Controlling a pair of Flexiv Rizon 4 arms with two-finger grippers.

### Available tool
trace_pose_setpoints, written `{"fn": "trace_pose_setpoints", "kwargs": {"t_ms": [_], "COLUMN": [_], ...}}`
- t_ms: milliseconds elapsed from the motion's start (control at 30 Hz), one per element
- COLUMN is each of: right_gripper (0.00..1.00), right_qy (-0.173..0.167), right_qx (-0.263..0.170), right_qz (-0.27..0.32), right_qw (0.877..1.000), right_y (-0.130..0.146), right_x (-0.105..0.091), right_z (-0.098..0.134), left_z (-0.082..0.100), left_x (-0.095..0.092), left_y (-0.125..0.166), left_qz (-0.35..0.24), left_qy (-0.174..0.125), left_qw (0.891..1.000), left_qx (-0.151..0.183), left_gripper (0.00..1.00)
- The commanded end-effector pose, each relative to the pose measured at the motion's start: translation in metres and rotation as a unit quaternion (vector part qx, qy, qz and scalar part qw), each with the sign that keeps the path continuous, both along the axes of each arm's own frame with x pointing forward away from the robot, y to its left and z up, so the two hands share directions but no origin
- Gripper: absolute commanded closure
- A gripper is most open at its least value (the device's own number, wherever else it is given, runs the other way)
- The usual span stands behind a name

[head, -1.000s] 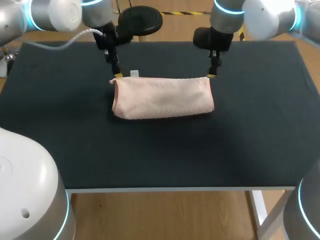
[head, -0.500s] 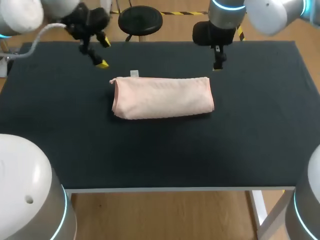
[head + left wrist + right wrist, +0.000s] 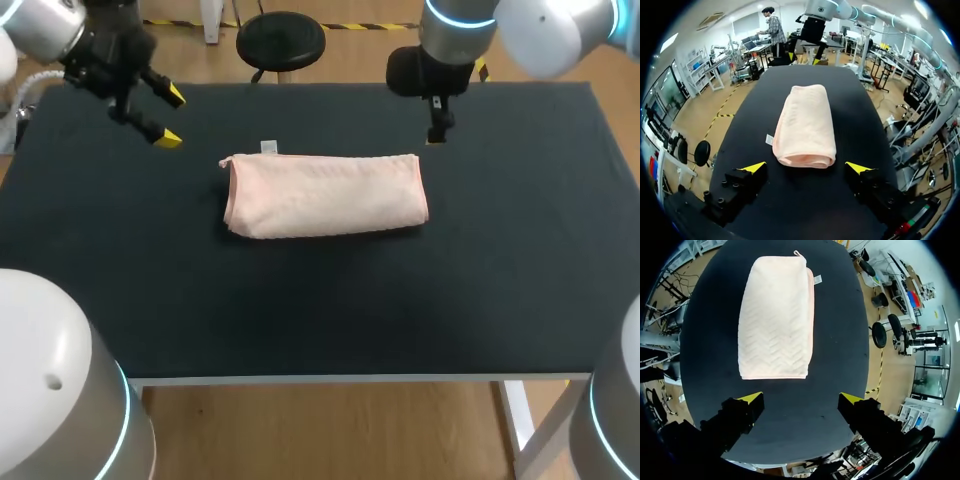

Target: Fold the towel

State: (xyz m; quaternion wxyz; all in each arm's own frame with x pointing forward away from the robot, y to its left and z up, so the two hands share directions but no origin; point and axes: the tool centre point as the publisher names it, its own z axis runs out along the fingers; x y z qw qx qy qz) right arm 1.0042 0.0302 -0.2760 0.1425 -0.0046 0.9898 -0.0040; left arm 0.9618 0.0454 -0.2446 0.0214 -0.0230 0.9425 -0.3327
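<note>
Black table surface [image 3: 320, 310] carries the towel [image 3: 325, 195] at mid-width, somewhat toward the far edge. We see it folded into a long band. Its long axis runs left to right, with one short end toward each arm. A white label [image 3: 268, 147] projects at the far left corner. Tabletop shows on every side, widest to the left and right. Our left gripper [image 3: 172, 117] is well apart from the left end, fingers spread wide, holding nothing. Our right gripper [image 3: 437, 135] is near the far right corner, fingers likewise wide and unloaded.
</note>
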Motion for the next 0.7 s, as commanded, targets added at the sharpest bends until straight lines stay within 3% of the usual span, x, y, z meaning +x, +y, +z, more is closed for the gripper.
{"fn": "trace_pose_setpoints", "kwargs": {"t_ms": [33,100,133,600,633,700], "right_gripper": [0.00,0.00,0.00,0.00,0.00,0.00], "right_qy": [-0.003,-0.007,-0.007,-0.007,-0.003,0.007], "right_qx": [0.003,-0.006,-0.006,-0.006,0.002,0.063], "right_qz": [0.004,0.017,0.017,0.017,0.008,-0.049], "right_qw": [1.000,1.000,1.000,1.000,1.000,0.997], "right_y": [-0.001,-0.001,-0.001,-0.001,-0.003,-0.010], "right_x": [-0.002,-0.002,-0.002,-0.002,0.007,0.027], "right_z": [0.001,0.004,0.004,0.004,0.019,0.047], "left_z": [-0.003,-0.002,0.000,0.000,0.000,0.000], "left_x": [-0.004,-0.005,-0.006,-0.006,-0.006,-0.006], "left_y": [0.003,0.004,0.003,0.003,0.003,0.003], "left_qz": [0.003,0.002,0.001,0.001,0.001,0.001], "left_qy": [0.006,0.001,-0.005,-0.005,-0.005,-0.005], "left_qw": [1.000,1.000,1.000,1.000,1.000,1.000], "left_qx": [-0.009,-0.011,0.004,0.004,0.004,0.004], "left_gripper": [0.00,0.00,0.00,0.00,0.00,0.00]}}
